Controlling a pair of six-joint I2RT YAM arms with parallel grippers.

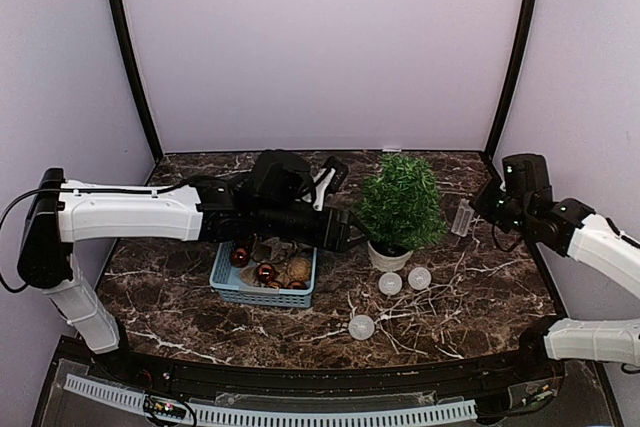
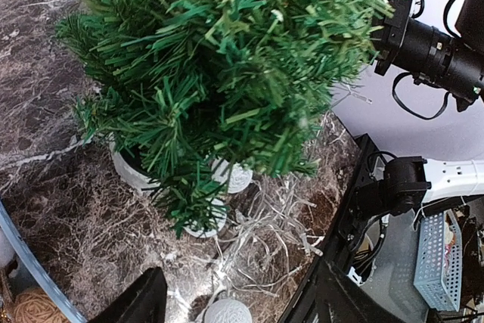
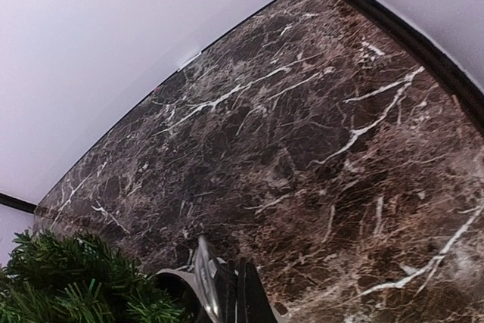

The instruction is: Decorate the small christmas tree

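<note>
The small christmas tree (image 1: 400, 202) stands in its white pot (image 1: 388, 258) right of the table's middle, and its branches bear no ornament that I can see. My left gripper (image 1: 345, 230) hovers just left of the tree above the basket's right end. In the left wrist view the tree (image 2: 227, 66) fills the upper frame, and the gripper (image 2: 242, 277) is open with nothing between its fingers (image 2: 140, 300). My right gripper (image 1: 478, 196) is to the right of the tree. Its fingers (image 3: 227, 293) are shut on a clear ornament, with the tree (image 3: 68, 285) at their left.
A blue basket (image 1: 262, 295) left of the pot holds red balls (image 1: 265, 272) and woven ornaments. Three white balls (image 1: 390, 284) (image 1: 419, 278) (image 1: 361, 326) lie in front of the pot. Pale strands (image 2: 287, 217) are tangled on the marble near the front edge.
</note>
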